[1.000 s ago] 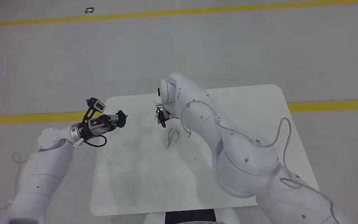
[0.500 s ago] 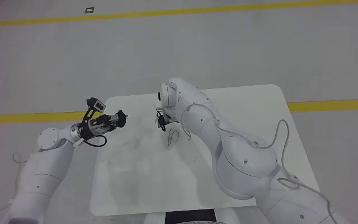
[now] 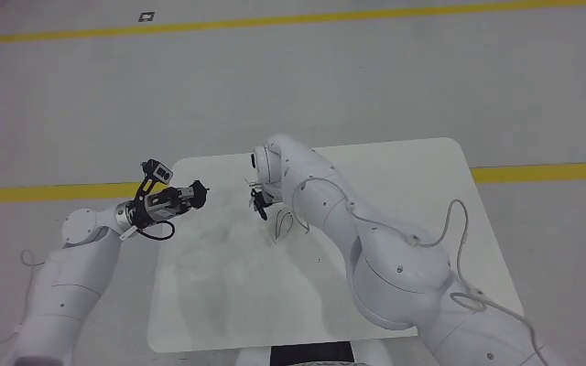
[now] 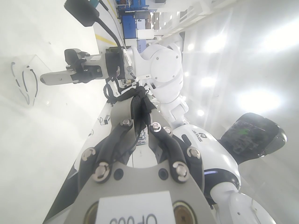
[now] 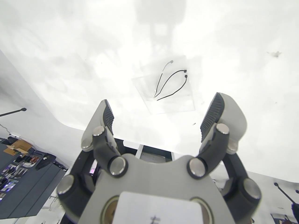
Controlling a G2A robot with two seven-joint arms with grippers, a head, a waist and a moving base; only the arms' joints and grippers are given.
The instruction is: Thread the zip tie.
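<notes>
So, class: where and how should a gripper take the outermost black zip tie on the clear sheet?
Probably its bowed mid-strap, from straight above, jaws straddling it. The zip tie lies flat on the clear sheet, and there it stands apart from its neighbours; the tails bunch together.

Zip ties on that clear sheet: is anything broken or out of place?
Nothing looks damaged. Three zip ties lie loose and bowed on the clear sheet, tails bunched together; a small dark speck marks the table.

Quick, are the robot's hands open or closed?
Left gripper: closed; whether it holds anything cannot be told.
Right gripper: open, holding nothing.
</notes>
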